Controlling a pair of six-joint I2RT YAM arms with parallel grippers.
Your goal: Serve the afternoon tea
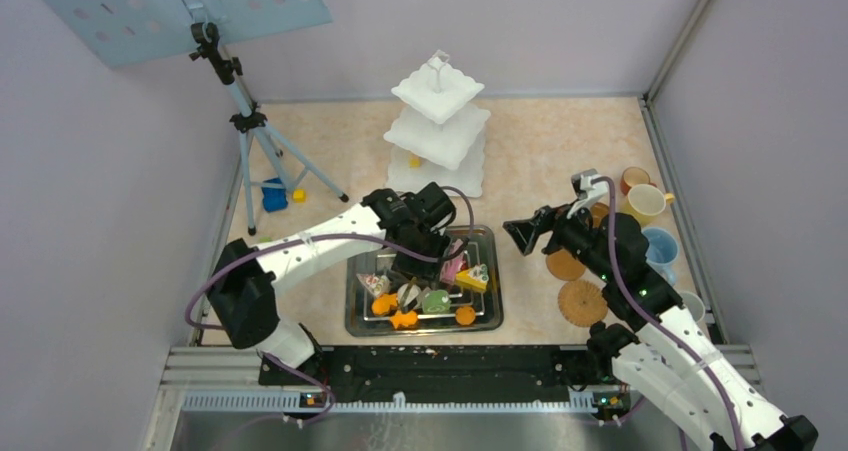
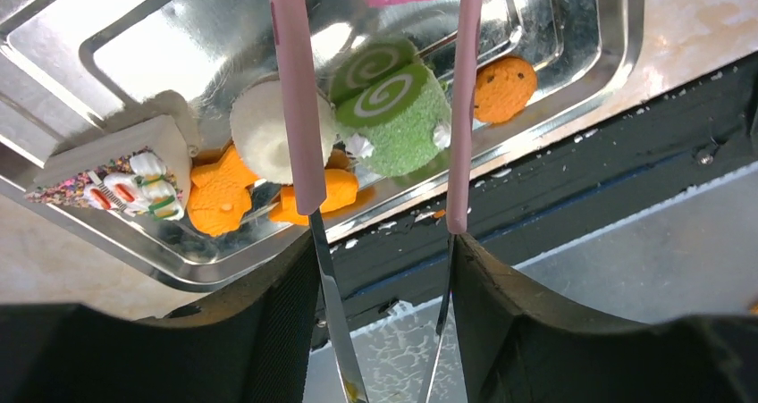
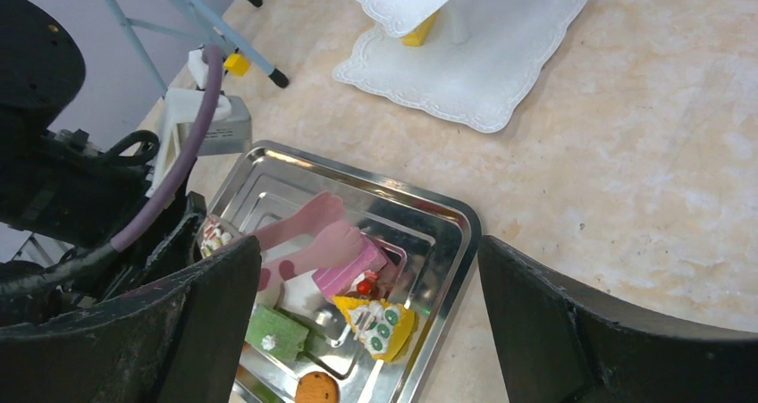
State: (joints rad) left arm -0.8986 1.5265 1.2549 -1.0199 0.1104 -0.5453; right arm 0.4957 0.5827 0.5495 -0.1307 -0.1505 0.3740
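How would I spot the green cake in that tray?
Start at the steel tray in front of the white tiered stand. In its near row, between a cream round and an orange biscuit, sits the green roll: only it shows a white swirl.

Glossy steel tray [image 2: 134,54], plastic-tipped tongs [image 2: 295,81], grainy pastry [image 2: 398,117]

no legible text, no labels, brands, numbers or signs anywhere in view

Bright, even light; glare on the steel tray [image 2: 134,54]; soft shadows.
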